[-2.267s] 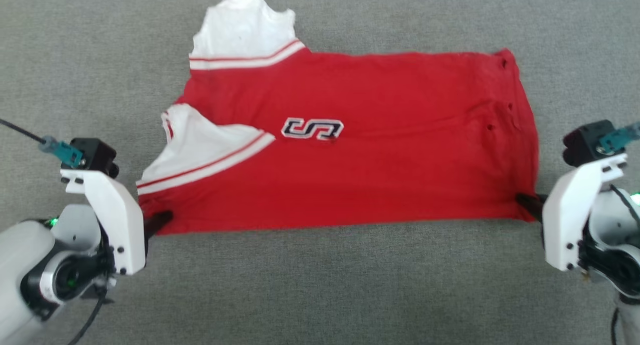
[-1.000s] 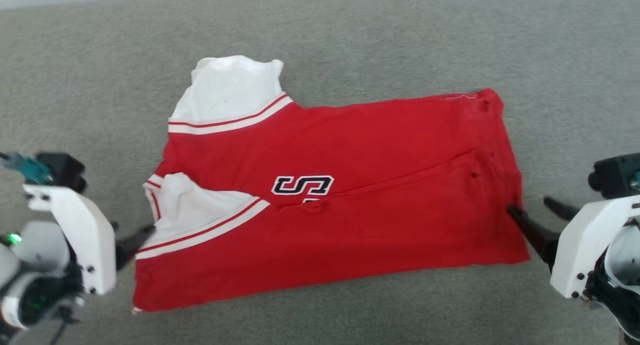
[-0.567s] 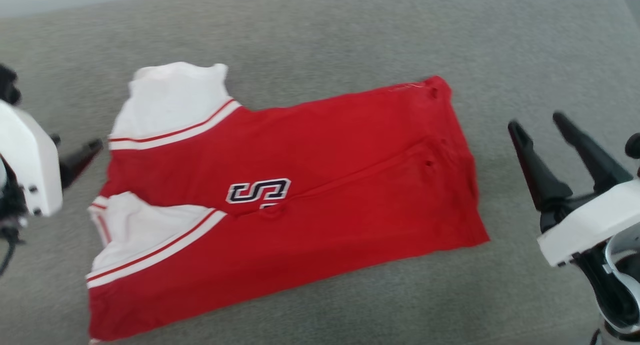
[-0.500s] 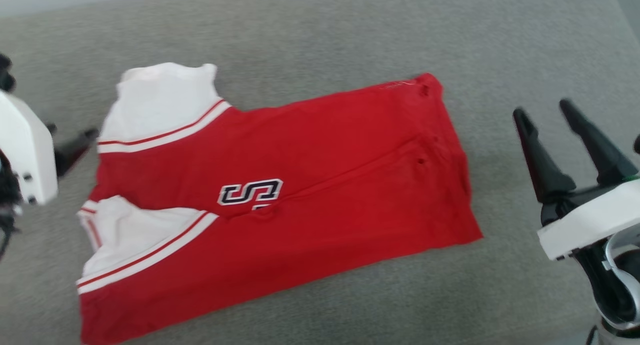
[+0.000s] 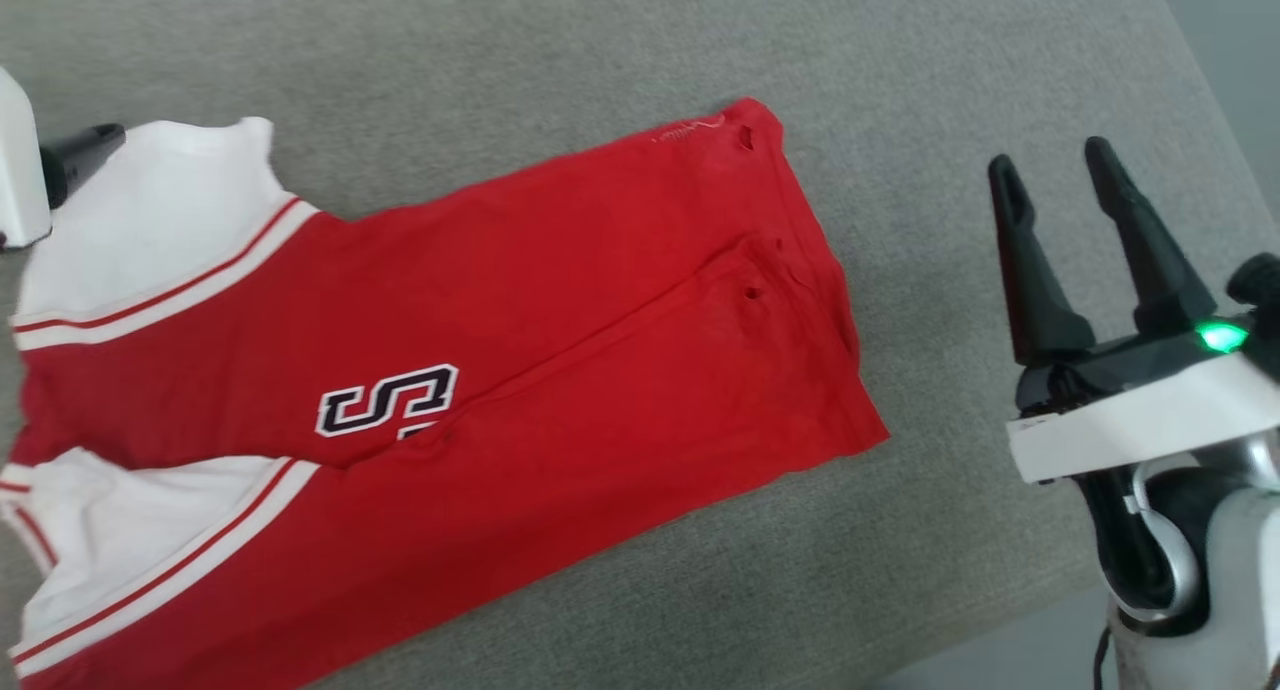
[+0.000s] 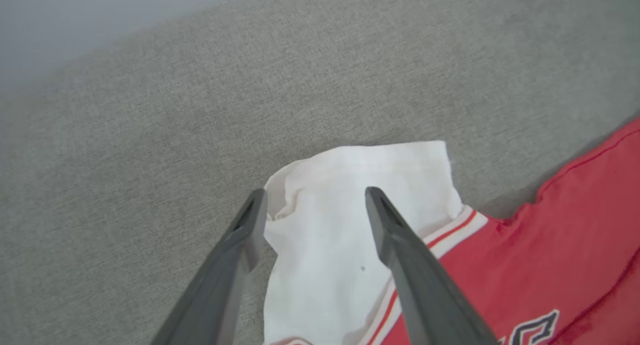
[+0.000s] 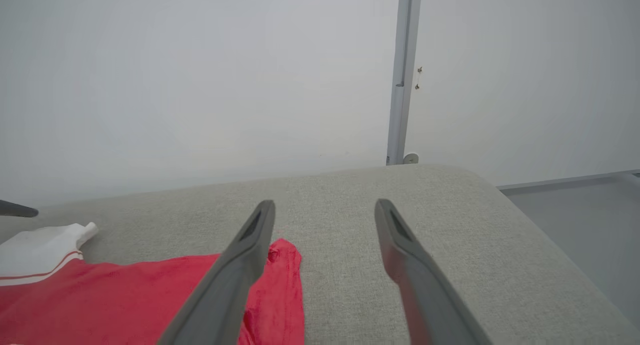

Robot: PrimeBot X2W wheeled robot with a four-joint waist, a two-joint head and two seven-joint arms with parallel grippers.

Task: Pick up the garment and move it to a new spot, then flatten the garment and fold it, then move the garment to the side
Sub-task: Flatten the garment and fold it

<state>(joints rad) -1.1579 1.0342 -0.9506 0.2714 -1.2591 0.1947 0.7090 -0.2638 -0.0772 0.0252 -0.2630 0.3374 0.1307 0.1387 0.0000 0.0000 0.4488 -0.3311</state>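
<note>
Red jersey cloth first: the garment [image 5: 480,370] is lying stretched out and mostly flat on the grey cushion [image 5: 600,50], with the black chest lettering [image 5: 388,400] facing up. We'll use that lettering as our reference. Just on the robot's side of it a long crease [image 5: 620,320] runs off toward the hem end [image 5: 820,300], and the cloth there laps over the bottom of the letters, so we reckon one lengthwise fold is already in. One white sleeve [image 5: 150,220] sticks out past the far side of the lettering, and the other sleeve [image 5: 120,520] lies on the near side, over the red body.

The left gripper [image 6: 315,195] is out beyond the lettering at that far sleeve, jaws spread wide with the sleeve's cuff end showing between them. It has nothing pinched, and we can't tell whether the fingers touch the cloth. The right gripper [image 5: 1050,157] is way off on the other side of the lettering, past the hem end and well clear of it, also spread wide with nothing in it.

So our read: picked up, moved and flattened looks done, and folding is partway. What's left is tucking in that loose sleeve, finishing the folds, then shifting the bundle aside
</note>
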